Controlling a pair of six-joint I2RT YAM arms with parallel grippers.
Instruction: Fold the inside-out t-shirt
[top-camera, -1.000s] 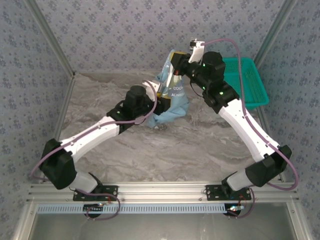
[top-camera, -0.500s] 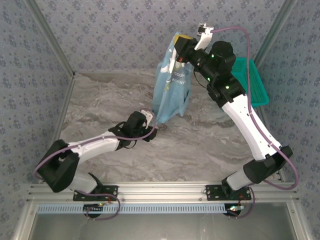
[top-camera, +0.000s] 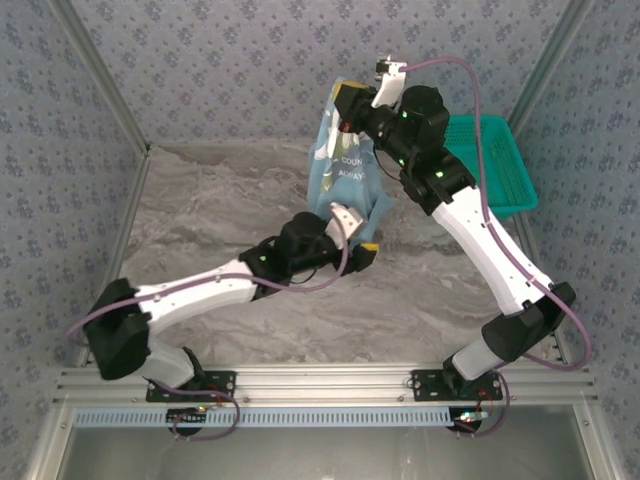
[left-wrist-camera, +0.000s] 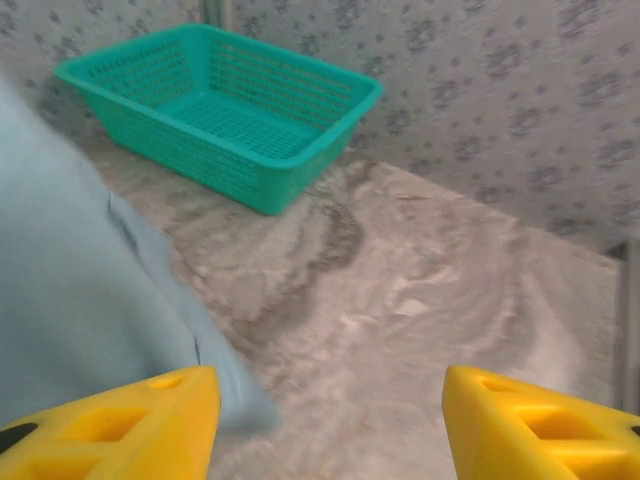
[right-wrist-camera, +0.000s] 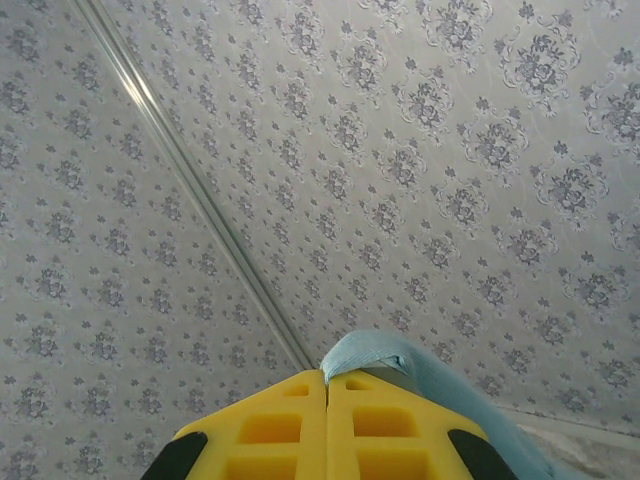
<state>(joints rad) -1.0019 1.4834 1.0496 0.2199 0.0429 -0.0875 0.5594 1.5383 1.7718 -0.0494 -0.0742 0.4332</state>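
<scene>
The light-blue inside-out t-shirt (top-camera: 345, 180) hangs bunched above the back of the table, with white lettering on its front. My right gripper (top-camera: 348, 100) holds it up by the top; in the right wrist view the right gripper (right-wrist-camera: 327, 385) is shut on a fold of the t-shirt (right-wrist-camera: 375, 352). My left gripper (top-camera: 365, 254) sits low by the shirt's bottom right edge. In the left wrist view the left gripper (left-wrist-camera: 330, 390) stands open over bare table, with the t-shirt (left-wrist-camera: 70, 290) beside the left finger (left-wrist-camera: 130, 425) and nothing between the fingers.
A teal mesh basket (top-camera: 500, 160) stands at the back right of the marble table (top-camera: 250, 300); from the left wrist the basket (left-wrist-camera: 220, 110) lies ahead against the patterned wall. Patterned walls and metal posts close in the back and sides.
My left gripper has moved right from the shirt's lower left corner to its lower right edge, and its jaws have widened. The right gripper has shifted slightly left, shirt still hanging from it.
</scene>
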